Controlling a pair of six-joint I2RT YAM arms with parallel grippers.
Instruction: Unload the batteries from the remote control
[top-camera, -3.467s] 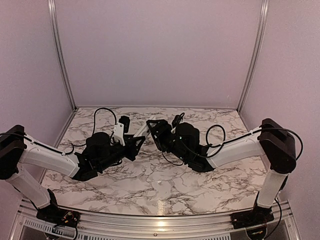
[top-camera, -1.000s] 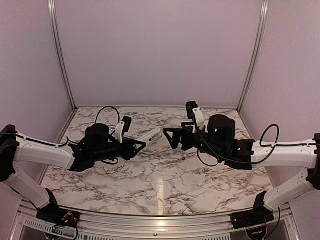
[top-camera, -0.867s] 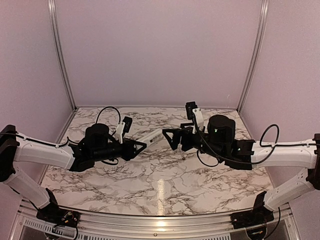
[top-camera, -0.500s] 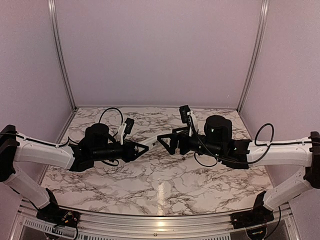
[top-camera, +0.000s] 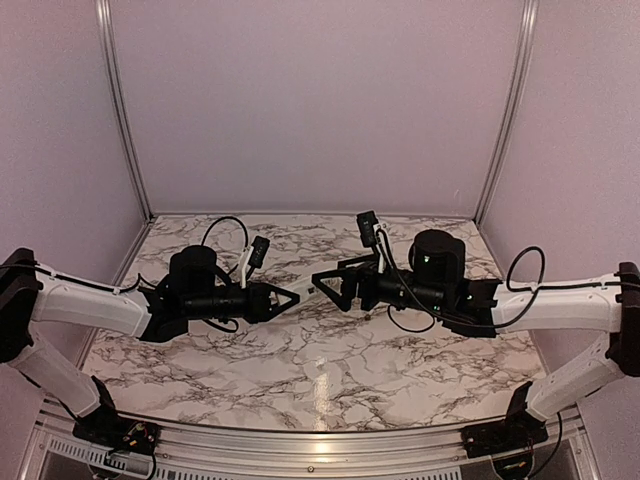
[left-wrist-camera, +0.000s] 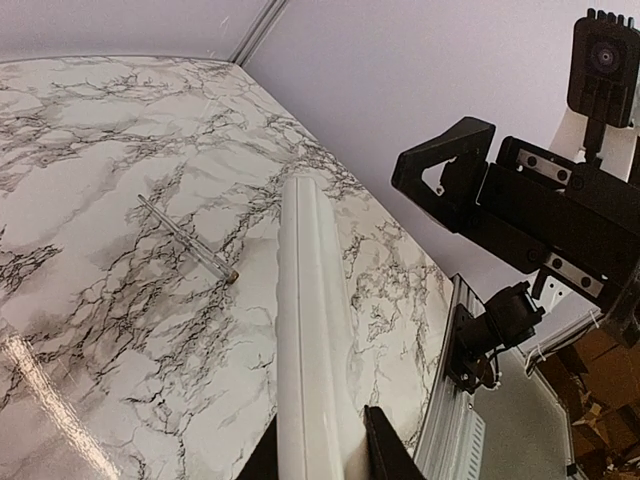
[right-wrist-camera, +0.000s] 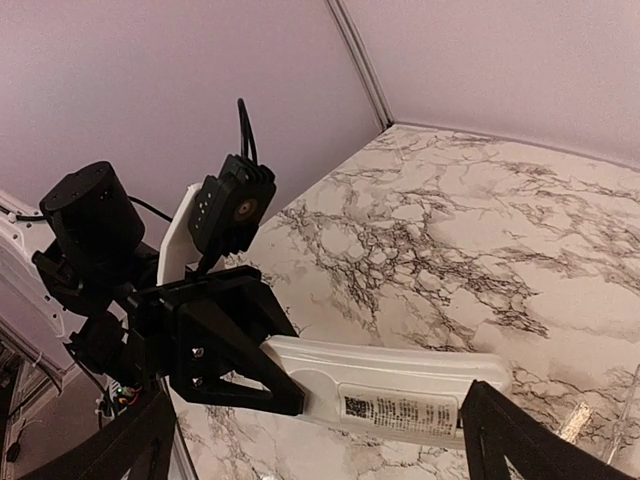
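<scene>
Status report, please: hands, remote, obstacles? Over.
Left hand shut on remote control, held above table. Right hand open near its free end. Batteries not seen. Thin rod on table, aside.

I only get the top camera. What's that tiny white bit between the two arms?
Observer: It's the remote control, a long white bar held in the left arm's jaws.
Operator: Is anything written on it?
Observer: The right wrist camera shows a printed label on one side.
Operator: Is anything else on the table?
Observer: A thin rod lies on the marble table, apart from the remote.
</scene>
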